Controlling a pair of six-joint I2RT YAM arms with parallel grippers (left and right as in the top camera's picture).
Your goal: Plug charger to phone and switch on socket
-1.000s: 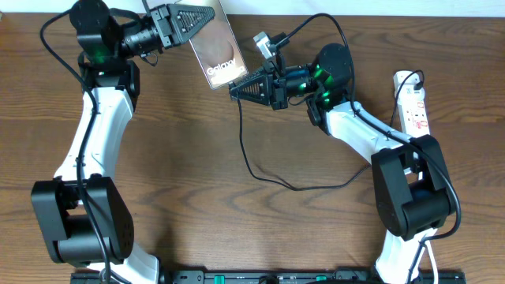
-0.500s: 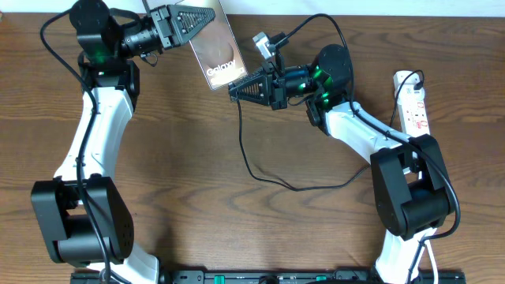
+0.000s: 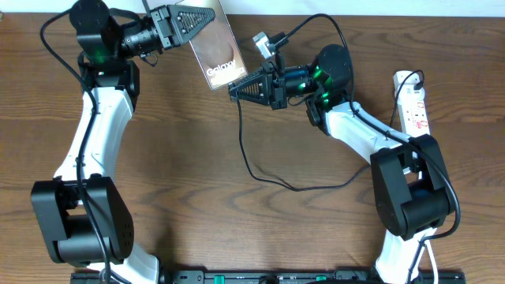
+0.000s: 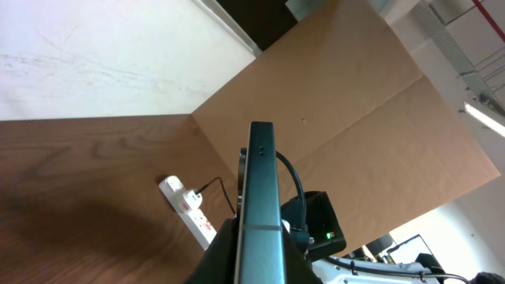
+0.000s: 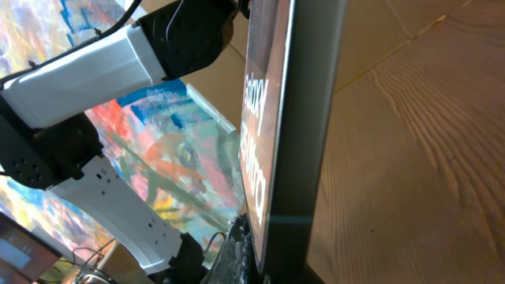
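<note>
**Q:** Where is the phone?

**Me:** My left gripper [image 3: 201,20] has it. The fingers are clamped on the upper part of the phone [image 3: 218,52], holding it at the far edge of the table [image 3: 189,181], with its lit screen and white lettering facing the overhead camera. From my left wrist I see it edge-on, a thin grey strip [image 4: 260,197] running straight up between my fingers.

**Q:** And your other hand?

**Me:** My right gripper [image 3: 234,90] is closed – its fingers are together on the end of the charger [image 3: 256,172], right at the phone's lettered end. The cable hangs down from the fingertips, then loops across the wood towards my right arm.

**Q:** Is the plug tip in the port?

**Me:** I cannot tell. The tip is hidden between my fingers and the phone's edge. My right wrist camera shows the phone's side and lettering [image 5: 293,118], very close.

**Q:** The socket?

**Me:** It is well apart from both hands – the socket [image 3: 413,101] lies flat along the table's right side, and neither gripper is touching it. It also shows in the left wrist view [image 4: 188,207], beyond the phone.
</note>
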